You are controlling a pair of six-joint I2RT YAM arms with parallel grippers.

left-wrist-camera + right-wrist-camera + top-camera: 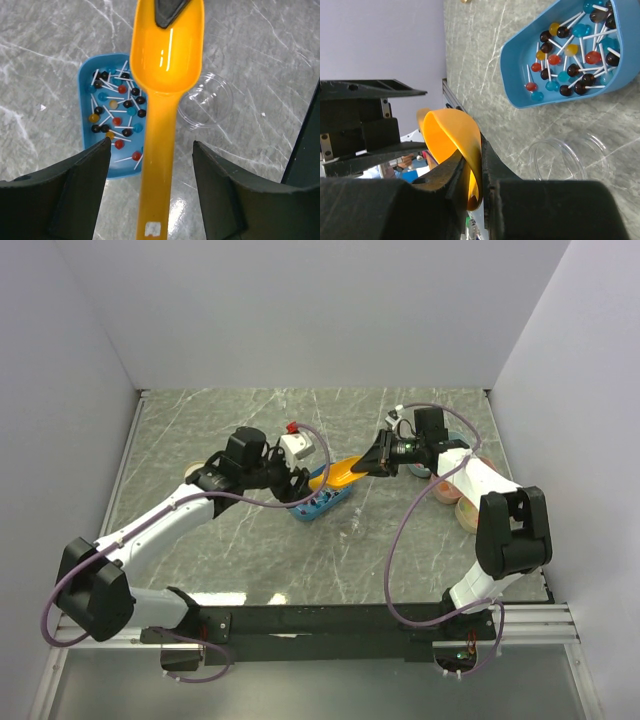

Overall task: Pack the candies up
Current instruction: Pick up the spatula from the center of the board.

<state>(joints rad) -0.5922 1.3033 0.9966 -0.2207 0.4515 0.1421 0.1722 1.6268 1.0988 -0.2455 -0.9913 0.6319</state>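
The candies (117, 107) are small blue, dark and red lollipops on white sticks, lying in a blue tray (86, 75) at mid-table (322, 503). An empty orange scoop (167, 55) hangs above the tray's right edge. My right gripper (481, 155) is shut on the rim of the scoop's bowl (450, 132). My left gripper (151, 145) is open, with its jaws on either side of the scoop's handle and a gap on both sides. A clear empty cup (206, 101) stands on the table right of the tray. The candies (570, 55) and the cup (560, 157) also show in the right wrist view.
A white object with a red cap (296, 443) is part of the left gripper. Shallow dishes of other sweets (455, 495) sit at the right under the right arm. A small round lid-like thing (193, 472) lies at the left. Walls close in on both sides and at the back.
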